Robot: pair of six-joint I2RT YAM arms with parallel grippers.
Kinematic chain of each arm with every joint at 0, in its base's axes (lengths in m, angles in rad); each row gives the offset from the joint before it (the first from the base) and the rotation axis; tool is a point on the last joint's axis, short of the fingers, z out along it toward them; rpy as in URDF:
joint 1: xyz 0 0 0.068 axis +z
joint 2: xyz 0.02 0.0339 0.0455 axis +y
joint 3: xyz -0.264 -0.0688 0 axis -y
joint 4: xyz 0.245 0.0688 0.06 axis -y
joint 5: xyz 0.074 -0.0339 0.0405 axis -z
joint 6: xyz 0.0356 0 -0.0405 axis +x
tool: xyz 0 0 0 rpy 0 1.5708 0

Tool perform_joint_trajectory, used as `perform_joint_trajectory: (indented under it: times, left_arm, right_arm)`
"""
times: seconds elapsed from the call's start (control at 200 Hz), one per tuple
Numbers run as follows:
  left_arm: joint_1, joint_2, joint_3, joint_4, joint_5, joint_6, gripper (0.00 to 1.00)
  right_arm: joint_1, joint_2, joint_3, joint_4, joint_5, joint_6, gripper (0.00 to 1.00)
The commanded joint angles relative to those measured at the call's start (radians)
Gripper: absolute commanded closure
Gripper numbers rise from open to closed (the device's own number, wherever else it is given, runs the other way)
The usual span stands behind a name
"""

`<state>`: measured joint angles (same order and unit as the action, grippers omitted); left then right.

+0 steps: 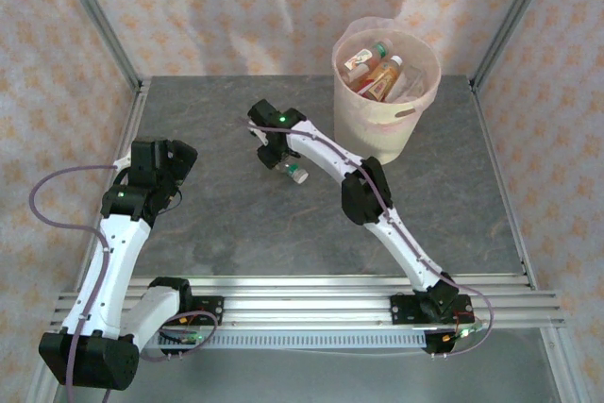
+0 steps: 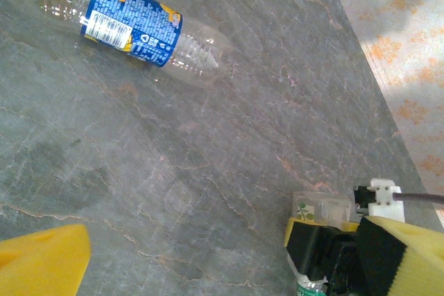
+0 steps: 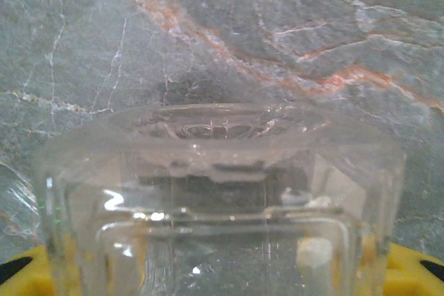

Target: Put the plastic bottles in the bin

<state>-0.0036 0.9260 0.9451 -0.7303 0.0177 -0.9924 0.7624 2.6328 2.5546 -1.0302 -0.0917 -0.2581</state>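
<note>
My right gripper (image 1: pixel 280 159) is shut on a clear square-sided bottle (image 1: pixel 293 172) with a green label, low over the middle of the grey table. In the right wrist view the bottle's base (image 3: pixel 222 192) spans the gap between the yellow fingers (image 3: pixel 409 268). The left wrist view shows the same bottle (image 2: pixel 320 210) in the right gripper (image 2: pixel 326 247). A clear bottle with a blue label (image 2: pixel 132 22) lies on its side ahead of my left gripper (image 2: pixel 222 258), which is open with nothing between its fingers. The left gripper (image 1: pixel 176 163) hovers at the table's left. The cream bin (image 1: pixel 377 129) holds several bottles (image 1: pixel 376 71).
The bin stands at the back right of the marble-patterned table (image 1: pixel 245 224). Patterned walls and metal frame posts (image 1: pixel 99 21) enclose the back and sides. An aluminium rail (image 1: pixel 311 294) runs along the near edge by the arm bases.
</note>
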Motion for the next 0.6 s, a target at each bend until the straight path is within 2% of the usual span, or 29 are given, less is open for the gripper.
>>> perform_joint_trajectory:
  times: [0.0, 0.345, 0.47, 0.596]
  left_arm:
    - [0.011, -0.003, -0.003, -0.029, -0.024, 0.035, 0.0]
    - [0.011, 0.007, 0.017, -0.019, -0.032, 0.085, 0.0]
    - [0.012, -0.004, 0.014, -0.002, -0.037, 0.1, 0.0]
    - [0.011, -0.011, 0.014, 0.006, -0.042, 0.119, 0.0]
  right_arm:
    - [-0.002, -0.157, 0.039, -0.007, 0.059, 0.12, 0.75]
    - [-0.024, -0.506, 0.041, 0.029, 0.092, 0.335, 0.8]
    - [-0.064, -0.597, 0.039, 0.069, 0.116, 0.395, 0.8]
    - [-0.122, -0.666, 0.023, 0.118, 0.193, 0.452, 0.8]
